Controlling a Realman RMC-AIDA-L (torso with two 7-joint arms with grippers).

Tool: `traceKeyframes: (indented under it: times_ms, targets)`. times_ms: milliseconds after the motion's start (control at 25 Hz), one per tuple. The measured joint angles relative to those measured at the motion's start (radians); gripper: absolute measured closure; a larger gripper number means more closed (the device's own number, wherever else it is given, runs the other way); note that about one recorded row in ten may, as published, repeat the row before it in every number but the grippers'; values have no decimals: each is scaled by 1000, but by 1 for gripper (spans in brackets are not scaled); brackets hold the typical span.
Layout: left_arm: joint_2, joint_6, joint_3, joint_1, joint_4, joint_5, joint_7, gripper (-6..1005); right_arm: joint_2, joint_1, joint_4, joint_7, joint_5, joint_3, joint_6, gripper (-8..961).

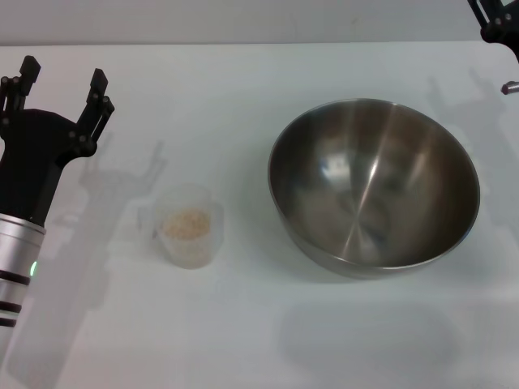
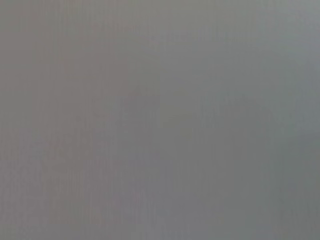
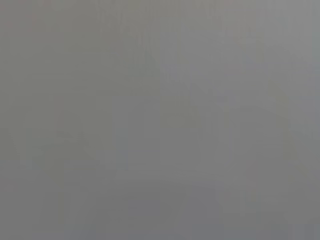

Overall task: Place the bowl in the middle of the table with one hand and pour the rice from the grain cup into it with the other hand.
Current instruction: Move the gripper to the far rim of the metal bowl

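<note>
One bowl (image 1: 374,186), one grain cup (image 1: 187,226), two grippers.

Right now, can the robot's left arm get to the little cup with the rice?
Probably yes. The left end effector is open and sits just behind and left of the grain cup, with only bare table between them. The bowl stands off to the right.
</note>
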Motion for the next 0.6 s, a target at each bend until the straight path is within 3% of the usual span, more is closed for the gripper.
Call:
traceKeyframes:
  times_ms: [360,600]
  targets:
    - [0,0,0,1,-2,0,0,175,-2,-14,2,-14,0,36,-8,237]
    - [0,0,0,5,-5,0,0,176,-1,-33,-2,-213,1,69,-77,241]
